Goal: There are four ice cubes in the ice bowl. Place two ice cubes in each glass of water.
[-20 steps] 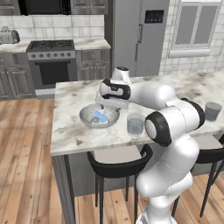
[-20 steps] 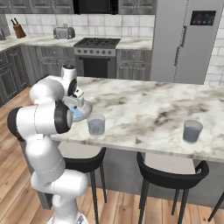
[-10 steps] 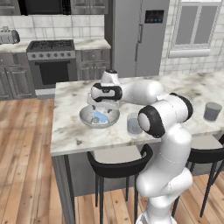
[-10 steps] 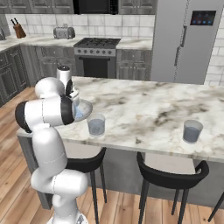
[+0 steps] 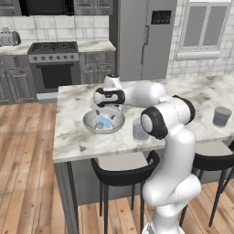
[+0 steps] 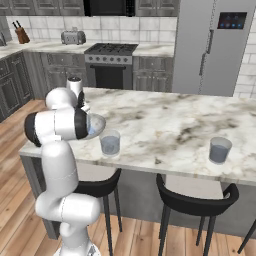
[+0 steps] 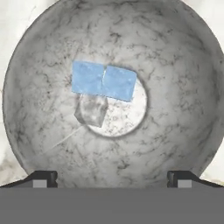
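Note:
The ice bowl (image 7: 39, 131) lies right under my hand, wide and shallow, grey and marbled. At its centre two pale-blue ice cubes (image 7: 87, 78) (image 7: 119, 83) lie side by side, with a paler greyish cube (image 7: 92, 110) just below them. My gripper (image 7: 111, 177) is open, its fingertips (image 7: 43, 178) far apart, with nothing between them. From the left base view my gripper (image 5: 105, 109) hangs just above the ice bowl (image 5: 91, 124) and the ice cubes (image 5: 105, 122). One glass of water (image 5: 139, 130) stands right of the bowl, the other glass of water (image 5: 221, 116) far right.
The marble island counter (image 5: 77, 139) carries everything; its front edge runs close to the bowl. Black stools (image 5: 123, 171) stand below it. In the right base view my arm covers most of the ice bowl (image 6: 96, 123), next to the near glass (image 6: 110, 143) and the far glass (image 6: 220, 150).
My hand has shifted a little to the left and now hangs centred over the bowl, while the elbow swung round. The jaws stayed open. Bowl and glasses have not moved.

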Available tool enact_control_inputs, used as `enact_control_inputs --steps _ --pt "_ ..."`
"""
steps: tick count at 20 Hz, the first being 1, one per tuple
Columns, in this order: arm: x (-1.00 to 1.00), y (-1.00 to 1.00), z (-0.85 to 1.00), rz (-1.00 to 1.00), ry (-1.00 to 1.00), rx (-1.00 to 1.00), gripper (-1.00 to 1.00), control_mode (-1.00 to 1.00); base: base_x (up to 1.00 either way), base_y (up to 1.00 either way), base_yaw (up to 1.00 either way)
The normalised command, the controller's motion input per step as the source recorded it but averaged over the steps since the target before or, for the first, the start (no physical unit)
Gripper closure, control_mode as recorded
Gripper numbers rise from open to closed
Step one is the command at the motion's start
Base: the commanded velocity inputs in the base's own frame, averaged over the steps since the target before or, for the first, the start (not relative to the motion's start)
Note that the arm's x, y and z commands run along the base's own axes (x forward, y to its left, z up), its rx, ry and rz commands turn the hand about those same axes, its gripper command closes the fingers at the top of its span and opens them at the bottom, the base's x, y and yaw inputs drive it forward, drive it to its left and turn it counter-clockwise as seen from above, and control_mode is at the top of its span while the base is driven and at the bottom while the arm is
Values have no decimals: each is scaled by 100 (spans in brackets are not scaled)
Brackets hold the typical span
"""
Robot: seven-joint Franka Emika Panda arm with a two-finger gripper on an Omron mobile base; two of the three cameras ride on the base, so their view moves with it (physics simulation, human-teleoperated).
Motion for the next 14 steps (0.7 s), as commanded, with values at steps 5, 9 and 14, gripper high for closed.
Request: enact_control_inputs --steps 5,9,14 --pt "5 0 -11 -5 16 2 -100 -100 0 0 0" --pt "0 0 -18 0 12 4 -100 -100 0 0 0" --pt "0 6 -28 -1 7 2 -100 -100 0 0 0"
